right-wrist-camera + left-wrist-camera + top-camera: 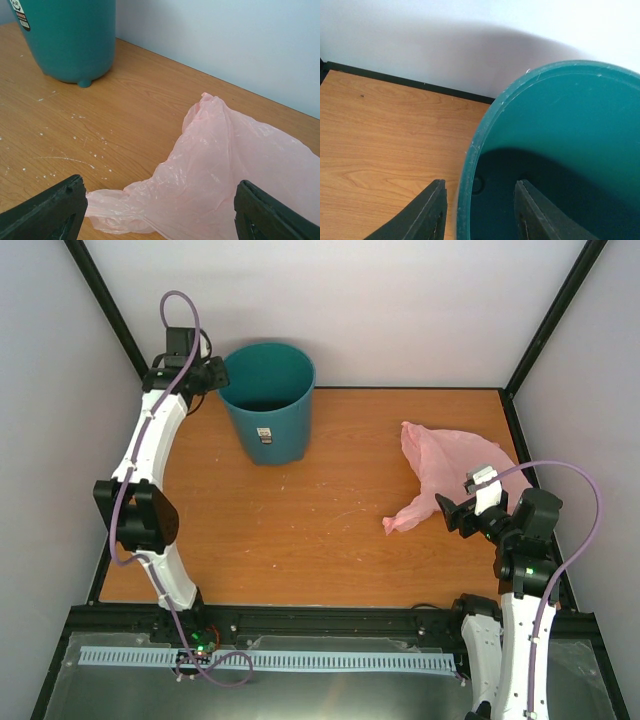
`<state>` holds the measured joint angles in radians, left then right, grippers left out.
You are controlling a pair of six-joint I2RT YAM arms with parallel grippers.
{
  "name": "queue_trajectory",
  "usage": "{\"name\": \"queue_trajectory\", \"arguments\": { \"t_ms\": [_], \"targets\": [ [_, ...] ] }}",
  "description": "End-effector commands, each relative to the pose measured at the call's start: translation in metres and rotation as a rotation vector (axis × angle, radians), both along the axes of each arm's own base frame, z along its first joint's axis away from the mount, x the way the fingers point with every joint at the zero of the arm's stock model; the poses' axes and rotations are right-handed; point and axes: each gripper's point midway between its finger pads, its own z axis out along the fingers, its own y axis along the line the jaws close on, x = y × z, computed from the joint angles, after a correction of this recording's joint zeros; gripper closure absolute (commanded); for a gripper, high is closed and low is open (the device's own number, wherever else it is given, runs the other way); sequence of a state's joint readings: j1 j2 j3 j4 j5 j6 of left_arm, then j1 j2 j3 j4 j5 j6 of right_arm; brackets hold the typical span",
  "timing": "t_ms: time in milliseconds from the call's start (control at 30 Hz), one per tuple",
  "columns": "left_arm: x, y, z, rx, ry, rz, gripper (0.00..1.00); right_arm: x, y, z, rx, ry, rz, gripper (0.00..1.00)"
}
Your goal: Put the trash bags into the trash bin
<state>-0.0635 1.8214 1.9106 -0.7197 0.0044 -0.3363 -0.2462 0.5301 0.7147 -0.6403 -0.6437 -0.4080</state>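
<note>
On the far left, my left arm (150, 455) reaches to the back of the table (300, 540). Its left gripper (207, 375) sits at the left edge of the trash bin (268, 415). Through the left wrist camera I see the left gripper (480, 184) spread apart and straddling the rim of the bin (485, 125). One finger (427, 215) is outside the wall and the other is inside the dark interior. I cannot tell whether either finger touches the plastic.

The bin stands upright at the back of the table, left of centre and close to the rear wall. Its small white label (264, 435) faces me. From the right wrist camera the bin (70, 40) shows at the upper left, with white specks (75, 135) scattered on the wood in front of it.

Further right, well apart from the bin, the pink bag (450, 465) lies outside it, on the right side of the table. It is loosely flattened, with a crumpled tail pointing toward the near left.

My right gripper (455, 508) hangs at the bag's near edge. On its own camera the right gripper (159, 181) is spread wide, holding nothing. The bag (225, 165) lies between and beyond its fingers. The tail comes up just beside the left finger (50, 210), though I cannot tell if they touch.
</note>
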Motion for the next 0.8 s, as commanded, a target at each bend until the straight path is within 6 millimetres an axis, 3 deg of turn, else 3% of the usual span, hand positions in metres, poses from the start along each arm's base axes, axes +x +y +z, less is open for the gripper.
{"name": "queue_trajectory", "arguments": {
  "t_ms": [0, 433, 767],
  "targets": [
    [0.006, 0.004, -0.006, 0.02, 0.019, -0.002, 0.62, -0.002, 0.003, -0.003, -0.009, -0.006, 0.02, 0.2],
    [0.001, 0.0, -0.008, 0.01, 0.022, -0.032, 0.85, -0.003, 0.003, -0.002, -0.01, -0.01, 0.022, 0.19],
    [-0.031, -0.03, 0.017, -0.026, -0.036, -0.123, 0.9, -0.001, 0.001, -0.004, -0.009, 0.001, 0.008, 0.19]
  ]
}}
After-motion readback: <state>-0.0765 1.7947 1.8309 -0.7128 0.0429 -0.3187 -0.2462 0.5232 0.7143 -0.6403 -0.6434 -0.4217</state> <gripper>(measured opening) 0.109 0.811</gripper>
